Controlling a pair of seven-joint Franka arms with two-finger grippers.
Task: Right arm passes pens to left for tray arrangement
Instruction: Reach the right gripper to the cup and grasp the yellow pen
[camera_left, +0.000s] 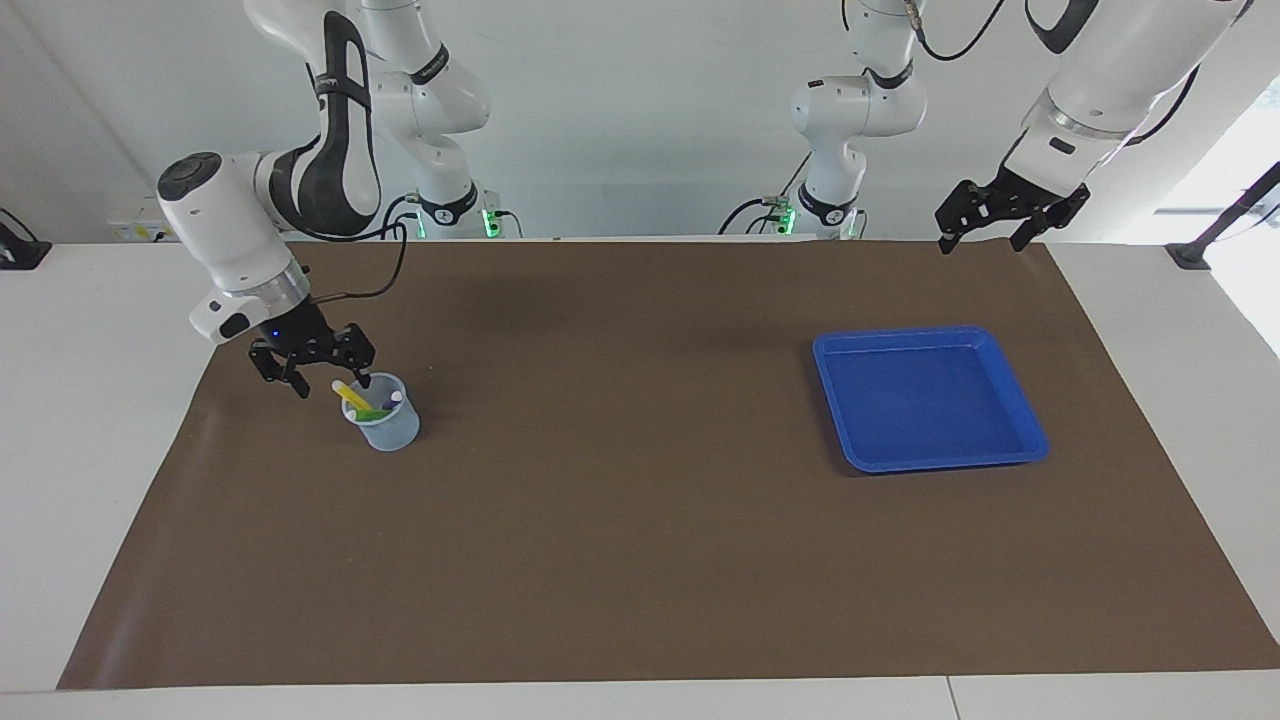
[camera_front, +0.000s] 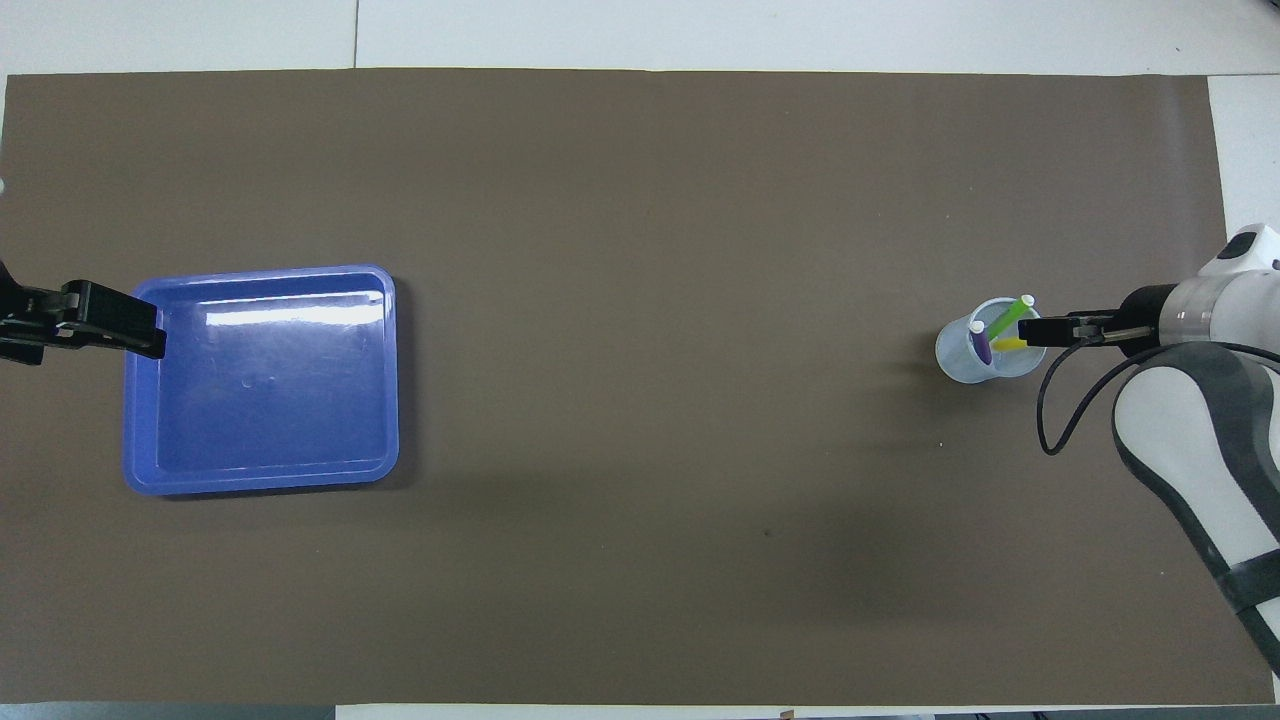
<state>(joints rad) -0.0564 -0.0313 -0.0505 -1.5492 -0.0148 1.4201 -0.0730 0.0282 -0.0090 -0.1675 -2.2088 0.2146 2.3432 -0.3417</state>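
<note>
A translucent cup (camera_left: 385, 428) stands toward the right arm's end of the brown mat. It holds a yellow pen (camera_left: 350, 395), a green pen (camera_left: 375, 412) and a purple pen (camera_left: 392, 400). My right gripper (camera_left: 331, 387) is open just above the cup's rim, its fingers either side of the yellow pen's top end. In the overhead view the right gripper (camera_front: 1030, 333) covers the cup's (camera_front: 958, 362) edge by the yellow pen (camera_front: 1005, 344). A blue tray (camera_left: 925, 400) lies empty toward the left arm's end. My left gripper (camera_left: 982, 246) waits open, raised above the mat's edge beside the tray.
The brown mat (camera_left: 620, 480) covers most of the white table. In the overhead view the left gripper (camera_front: 150, 338) overlaps the tray's (camera_front: 260, 400) outer rim. The right arm's cable (camera_front: 1060, 410) hangs beside the cup.
</note>
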